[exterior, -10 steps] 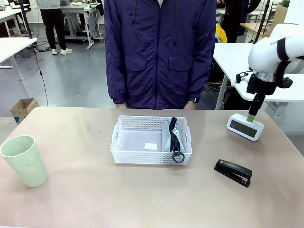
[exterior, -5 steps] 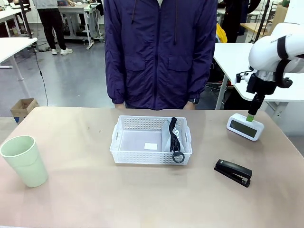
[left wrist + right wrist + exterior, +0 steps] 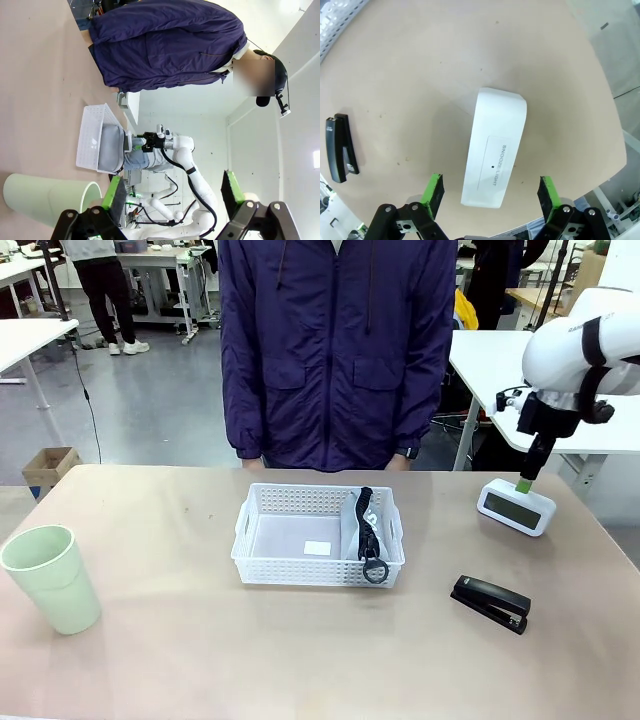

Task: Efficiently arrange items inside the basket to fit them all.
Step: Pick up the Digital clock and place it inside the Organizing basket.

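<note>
Basket (image 3: pixel 318 570): sits mid-table, long side toward the robot; its left part is bare apart from a small white label on the floor.
Pouch (image 3: pixel 352 530): already inside the basket, standing on edge along the right wall, with the black strap draped over the near rim.
White box (image 3: pixel 515 507): on the table (image 3: pixel 200 660) well to the right of the basket and slightly farther back, standing upright; the right wrist view shows "SNOOZE/LIGHT" printed on its top.
Stapler (image 3: pixel 489 603): right of the basket and nearer the robot, well apart from it, closed and lying flat.
Cup (image 3: pixel 52 578): far left of the basket, upright, mouth up.
Right gripper (image 3: pixel 523 484): right of the basket, directly above the white box, fingers spread wide to either side of its width, gripping nothing.
Left gripper (image 3: pixel 173 192): off to the left of the basket near the cup, fingers wide apart, empty.
Person (image 3: pixel 337 350): stands just behind the basket, not reaching in.
Change: over the last second the right gripper has edged sideways a touch above the white box; the box, stapler, cup and pouch lie exactly where they were.
Meaning: the box is not picked up yet, and this looks like a small readjustment before a grasp. One item of four is packed, and the free left part seems roomy enough for the box.
</note>
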`<move>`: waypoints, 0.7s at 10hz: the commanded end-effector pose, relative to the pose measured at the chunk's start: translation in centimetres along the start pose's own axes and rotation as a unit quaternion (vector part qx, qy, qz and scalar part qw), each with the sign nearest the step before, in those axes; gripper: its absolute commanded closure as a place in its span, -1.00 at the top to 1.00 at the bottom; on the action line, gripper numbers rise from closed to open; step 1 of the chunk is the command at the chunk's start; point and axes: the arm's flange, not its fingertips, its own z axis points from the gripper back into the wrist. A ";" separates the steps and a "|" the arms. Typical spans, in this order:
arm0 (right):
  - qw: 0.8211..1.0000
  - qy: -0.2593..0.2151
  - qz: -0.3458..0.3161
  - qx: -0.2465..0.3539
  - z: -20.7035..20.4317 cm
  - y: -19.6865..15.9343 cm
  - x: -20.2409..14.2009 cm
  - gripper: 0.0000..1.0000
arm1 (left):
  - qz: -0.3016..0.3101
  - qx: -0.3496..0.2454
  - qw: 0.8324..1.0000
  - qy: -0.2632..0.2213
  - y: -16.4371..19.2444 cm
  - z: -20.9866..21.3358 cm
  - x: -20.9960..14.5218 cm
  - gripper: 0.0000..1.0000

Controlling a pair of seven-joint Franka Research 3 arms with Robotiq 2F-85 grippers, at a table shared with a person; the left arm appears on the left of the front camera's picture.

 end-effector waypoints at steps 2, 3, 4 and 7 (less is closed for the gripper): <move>0.999 0.003 0.038 -0.015 -2.8 -0.5 0.0 1.00 | -0.006 -0.006 1.000 0.002 -0.1 0.0 -0.1 1.00; 0.999 0.009 0.052 -0.009 -3.8 -0.7 0.1 1.00 | -0.006 -0.006 1.000 0.002 -0.1 0.0 -0.1 1.00; 0.998 0.012 0.057 -0.004 -4.5 -0.6 0.2 1.00 | -0.006 -0.006 1.000 0.002 -0.1 0.0 -0.1 1.00; 0.998 0.026 0.059 -0.009 -6.9 -0.3 0.6 1.00 | -0.006 -0.006 1.000 0.002 -0.1 0.0 -0.1 1.00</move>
